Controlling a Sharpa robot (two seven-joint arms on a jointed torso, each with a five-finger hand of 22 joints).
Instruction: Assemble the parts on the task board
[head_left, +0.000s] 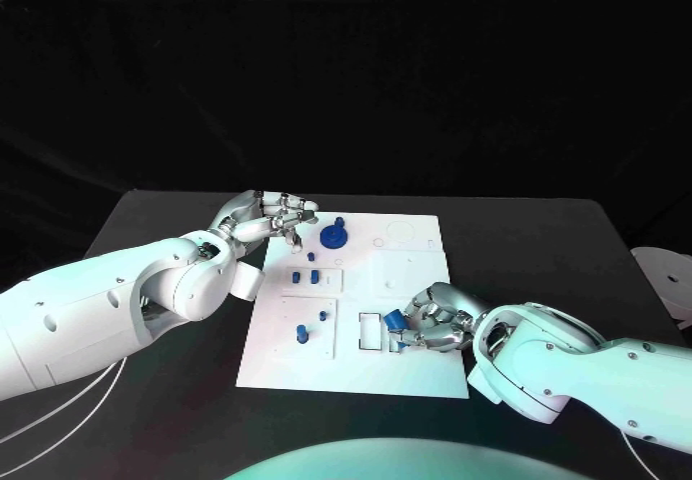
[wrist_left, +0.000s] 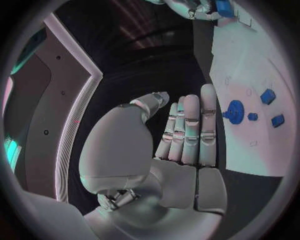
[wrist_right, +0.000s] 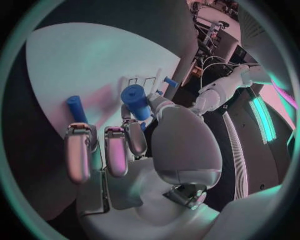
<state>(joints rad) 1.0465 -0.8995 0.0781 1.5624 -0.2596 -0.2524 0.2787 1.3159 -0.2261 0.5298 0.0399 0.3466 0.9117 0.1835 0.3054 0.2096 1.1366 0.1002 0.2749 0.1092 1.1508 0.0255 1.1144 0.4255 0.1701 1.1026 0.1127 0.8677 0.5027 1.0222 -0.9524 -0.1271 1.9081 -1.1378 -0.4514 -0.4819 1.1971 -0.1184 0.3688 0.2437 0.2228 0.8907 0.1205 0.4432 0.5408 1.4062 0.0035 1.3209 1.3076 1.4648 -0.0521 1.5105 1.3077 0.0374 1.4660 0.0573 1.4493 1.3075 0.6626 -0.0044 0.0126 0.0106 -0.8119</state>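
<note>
Head view: right hand (head_left: 430, 318) pinching a blue part (head_left: 394, 318) over the task board (head_left: 411, 272), near edge.

Left wrist view: left hand (wrist_left: 181, 135) flat, holding nothing, beside the board's round blue part (wrist_left: 234, 111).

Right wrist view: held part's long axis points boardward.
</note>
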